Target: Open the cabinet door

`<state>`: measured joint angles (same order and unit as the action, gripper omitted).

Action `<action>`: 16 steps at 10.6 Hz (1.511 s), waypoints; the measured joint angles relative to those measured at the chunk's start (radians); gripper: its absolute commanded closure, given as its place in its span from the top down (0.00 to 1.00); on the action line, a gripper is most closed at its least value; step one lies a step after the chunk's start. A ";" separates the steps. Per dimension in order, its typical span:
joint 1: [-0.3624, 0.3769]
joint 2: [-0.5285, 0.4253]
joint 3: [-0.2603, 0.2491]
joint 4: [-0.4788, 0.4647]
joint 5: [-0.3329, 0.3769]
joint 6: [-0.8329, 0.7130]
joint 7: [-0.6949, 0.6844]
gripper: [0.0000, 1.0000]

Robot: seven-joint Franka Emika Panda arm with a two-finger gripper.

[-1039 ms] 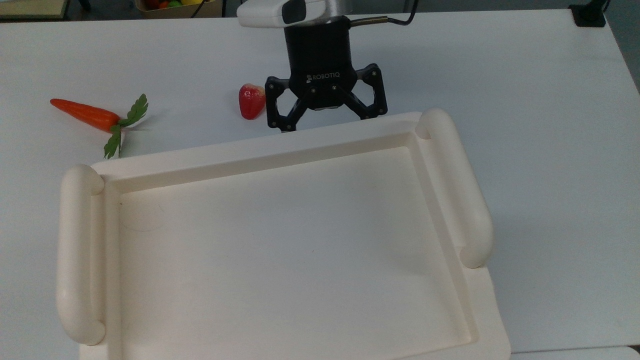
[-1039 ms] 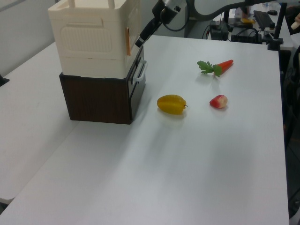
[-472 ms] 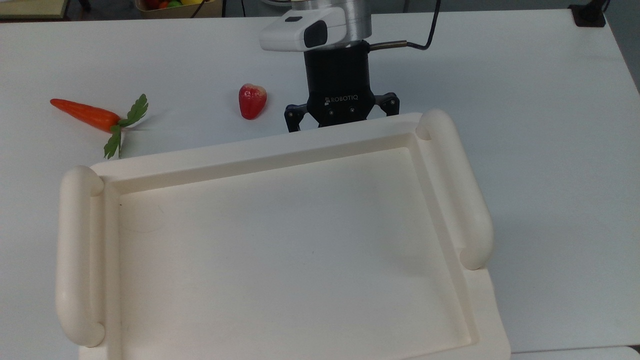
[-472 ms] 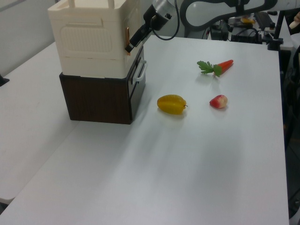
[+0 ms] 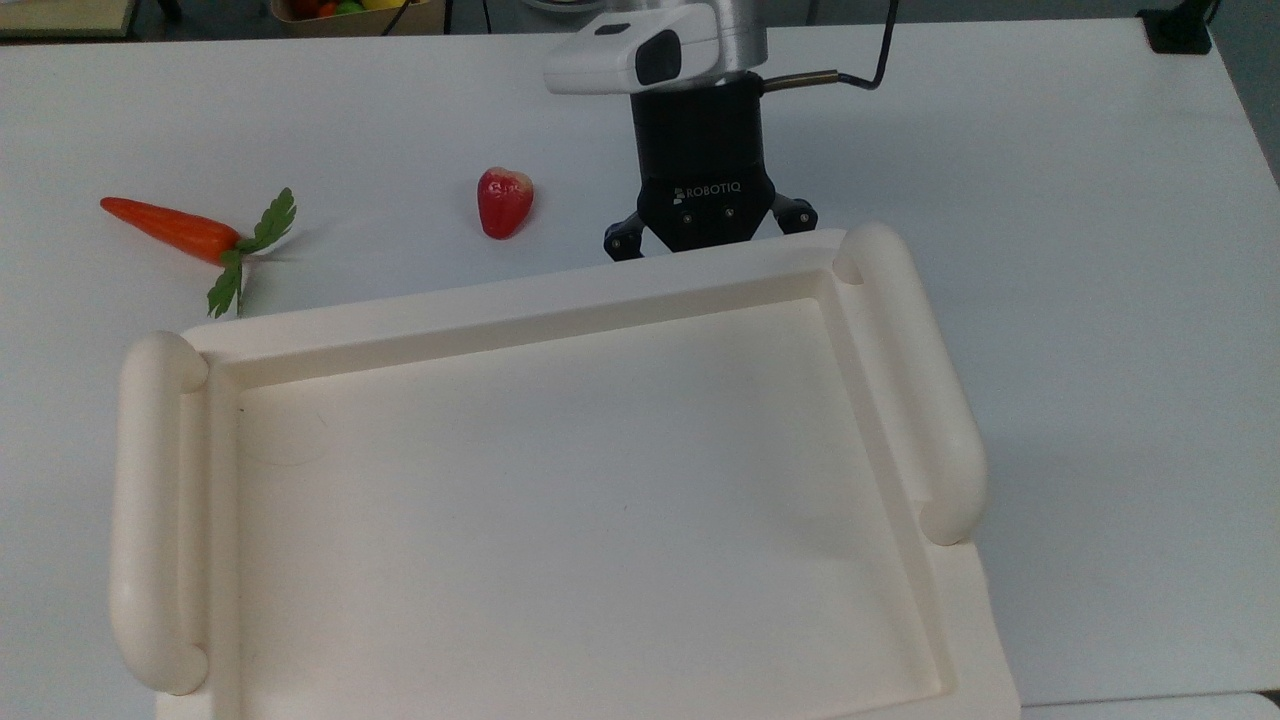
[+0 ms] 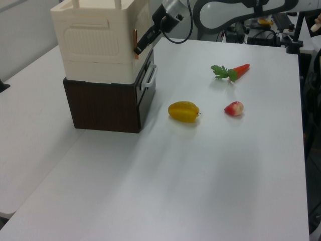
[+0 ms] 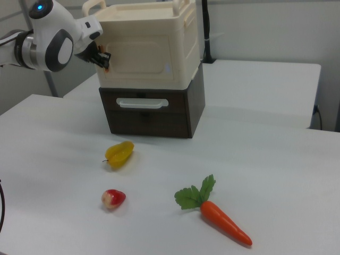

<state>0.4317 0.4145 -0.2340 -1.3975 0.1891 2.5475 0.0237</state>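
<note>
The cream cabinet (image 5: 520, 300) shows its recessed top and two thick rounded rails in the top view. In the right view the cabinet (image 7: 186, 32) stands on a dark brown drawer unit (image 7: 196, 114). The cabinet door (image 7: 143, 53) is the flat cream front panel and lies flush with the cabinet. A small brown-orange mark (image 7: 108, 56) sits at the door's edge on the right view's left. My gripper (image 7: 104, 59) is pressed up to that edge. It reaches in from the table side (image 6: 137, 48), and its tip drops behind the cabinet's front rim (image 5: 710, 240).
A red strawberry (image 5: 503, 202) and an orange carrot with green leaves (image 5: 175, 228) lie on the white table in front of the cabinet. A yellow starfruit (image 6: 184, 111) lies near the drawer's white handle (image 6: 149, 78). Open table surrounds them (image 6: 200, 175).
My gripper moved toward the top view's right and down in front of the cabinet; its wide-spread fingers, visible a second ago, now sit behind the front rim. The door has not moved.
</note>
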 measured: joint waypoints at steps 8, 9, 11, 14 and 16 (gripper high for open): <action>-0.011 -0.076 -0.005 -0.007 0.000 -0.220 -0.003 0.15; -0.015 -0.093 -0.009 -0.009 0.000 -0.274 -0.006 0.31; -0.043 -0.128 -0.014 -0.010 0.000 -0.421 -0.006 0.55; -0.145 -0.220 -0.031 -0.011 -0.024 -0.755 -0.003 1.00; -0.187 -0.271 -0.033 -0.012 -0.128 -0.929 -0.004 1.00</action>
<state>0.2442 0.1439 -0.2674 -1.4090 0.0612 1.6184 0.0202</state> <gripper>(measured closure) 0.264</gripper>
